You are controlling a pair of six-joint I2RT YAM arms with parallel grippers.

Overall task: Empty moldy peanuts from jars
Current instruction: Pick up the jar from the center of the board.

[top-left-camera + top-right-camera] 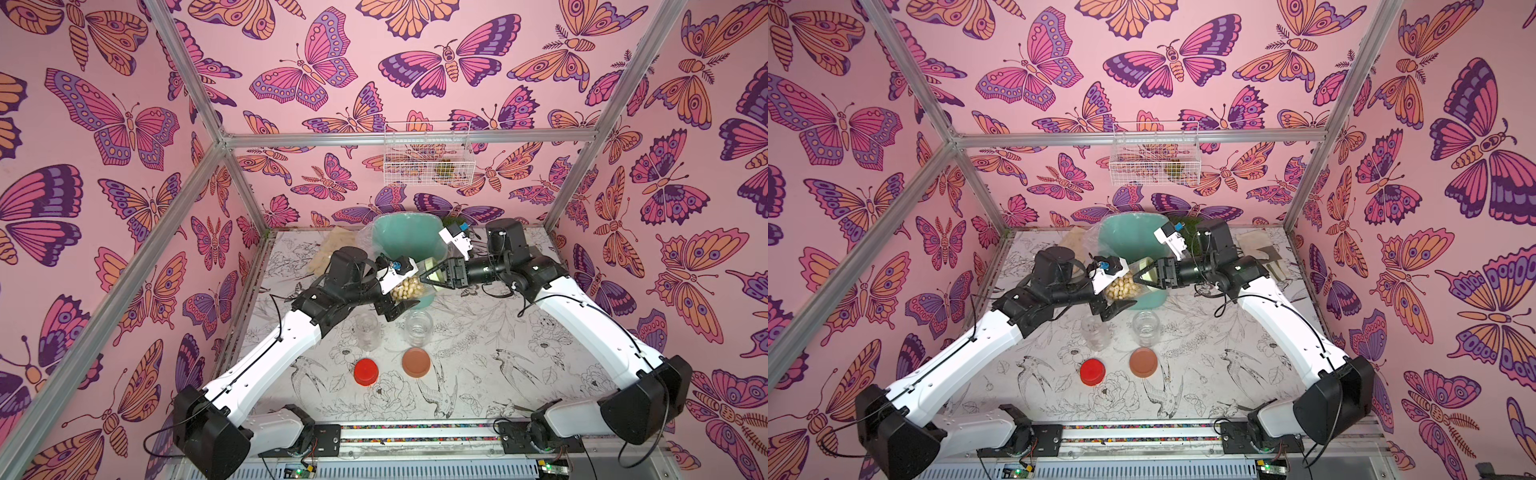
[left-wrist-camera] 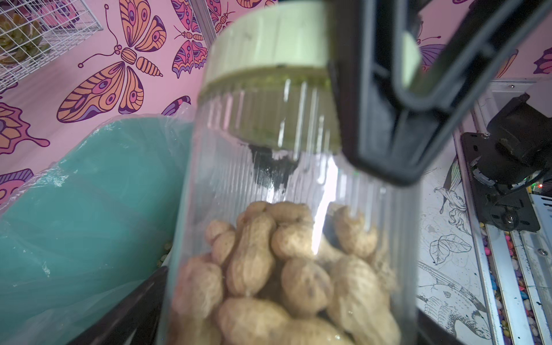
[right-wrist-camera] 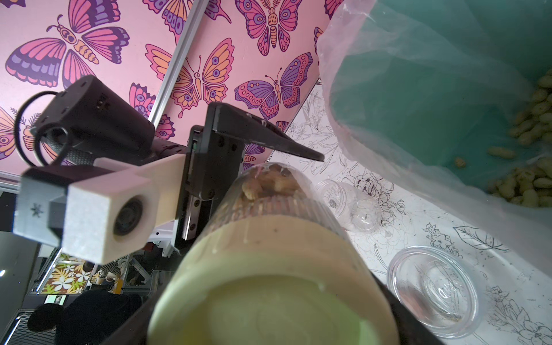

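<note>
Above the near rim of the teal bin (image 1: 395,237), at 12 o'clock on the desk (image 1: 498,374), a filled jar (image 2: 298,185) is held off the surface. It is tilted, with its lid end turned toward 2 o'clock in both top views. Its ribbed clear body is gripped by the left claw (image 1: 399,295), one finger on either side. The pale green lid (image 2: 268,38), seated on the jar, is clasped by the right claw (image 1: 431,275). Moldy peanuts (image 2: 286,268) are piled in the jar's lower end, and more are seen lying inside the bin's plastic liner (image 3: 388,74). Two empty jars (image 1: 419,328) are set on the desk at 6 o'clock of the bin, apart from each other. A red lid (image 1: 366,372) and a brown lid (image 1: 416,361) are laid at 6 o'clock of those jars.
</note>
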